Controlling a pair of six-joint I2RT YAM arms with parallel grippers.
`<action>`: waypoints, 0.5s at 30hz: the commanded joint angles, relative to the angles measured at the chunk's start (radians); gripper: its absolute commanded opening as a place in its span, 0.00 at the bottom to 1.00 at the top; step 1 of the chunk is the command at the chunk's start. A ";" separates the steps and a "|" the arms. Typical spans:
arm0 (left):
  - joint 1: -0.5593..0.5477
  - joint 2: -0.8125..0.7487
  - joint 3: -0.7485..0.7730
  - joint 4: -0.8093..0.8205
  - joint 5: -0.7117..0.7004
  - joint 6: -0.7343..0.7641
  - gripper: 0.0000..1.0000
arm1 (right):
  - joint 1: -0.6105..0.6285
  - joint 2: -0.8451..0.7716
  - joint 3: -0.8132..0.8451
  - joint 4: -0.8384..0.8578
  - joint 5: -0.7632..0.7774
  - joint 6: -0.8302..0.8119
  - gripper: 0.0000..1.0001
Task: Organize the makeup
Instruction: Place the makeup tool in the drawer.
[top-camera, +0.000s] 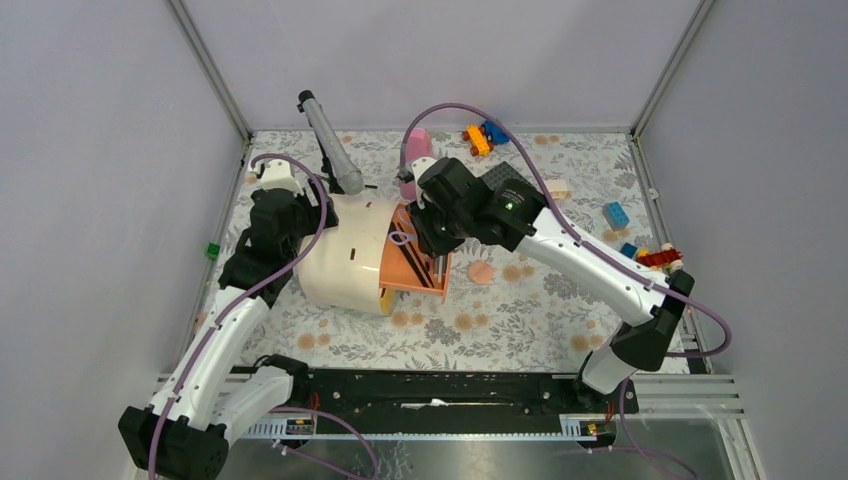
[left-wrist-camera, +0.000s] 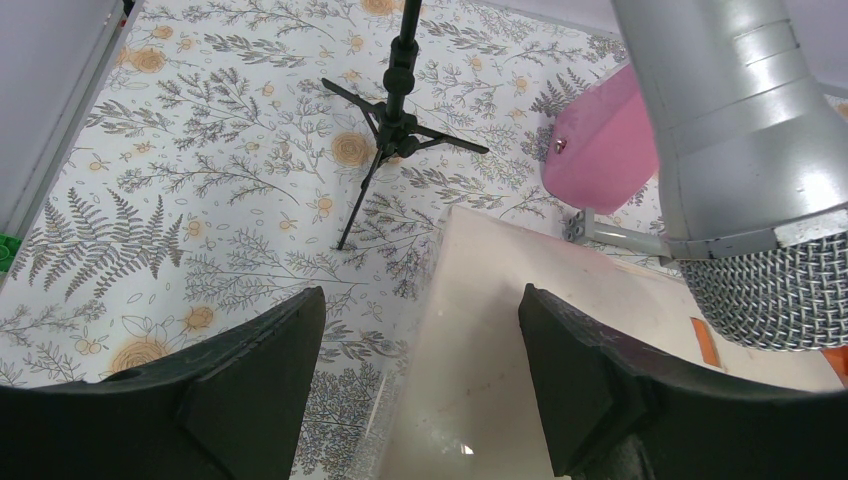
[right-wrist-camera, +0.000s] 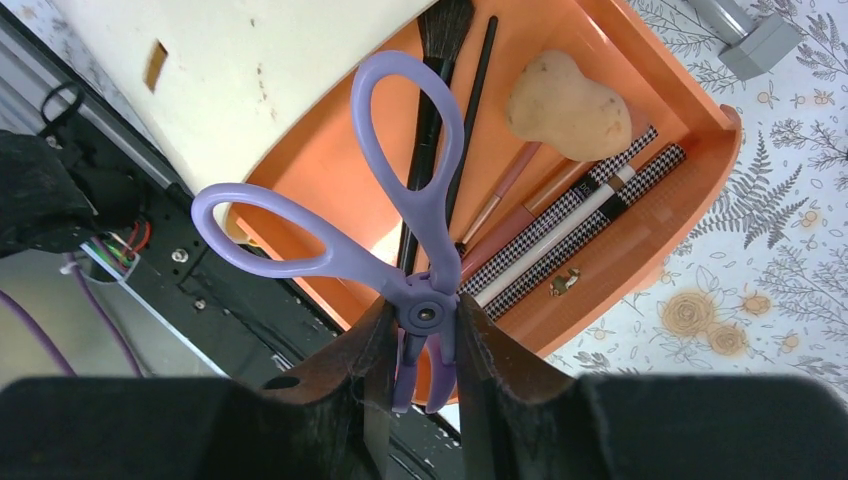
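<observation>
Two fingers of the right gripper (right-wrist-camera: 425, 335) pinch a purple scissor-handled tool (right-wrist-camera: 418, 285) over the orange drawer (right-wrist-camera: 650, 240), where brushes (right-wrist-camera: 425, 130) and sponge (right-wrist-camera: 565, 100) lie; it should go in lengthwise beside them. Farther left, the left gripper (left-wrist-camera: 420, 300) straddles the cream case (left-wrist-camera: 500, 330), grip unclear.

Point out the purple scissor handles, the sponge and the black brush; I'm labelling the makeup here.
purple scissor handles (right-wrist-camera: 428, 313): right wrist view, on the pivot screw.
sponge (right-wrist-camera: 565, 105): right wrist view, middle of its body.
black brush (right-wrist-camera: 447, 25): right wrist view, on its bristles.
</observation>
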 joint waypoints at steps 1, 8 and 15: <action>0.006 0.010 0.008 -0.060 0.016 0.013 0.78 | 0.018 0.030 0.013 -0.037 0.032 -0.076 0.26; 0.006 0.012 0.008 -0.060 0.014 0.013 0.78 | 0.052 0.110 0.076 -0.112 0.118 -0.154 0.28; 0.008 0.010 0.010 -0.060 0.014 0.013 0.78 | 0.073 0.164 0.133 -0.136 0.162 -0.173 0.36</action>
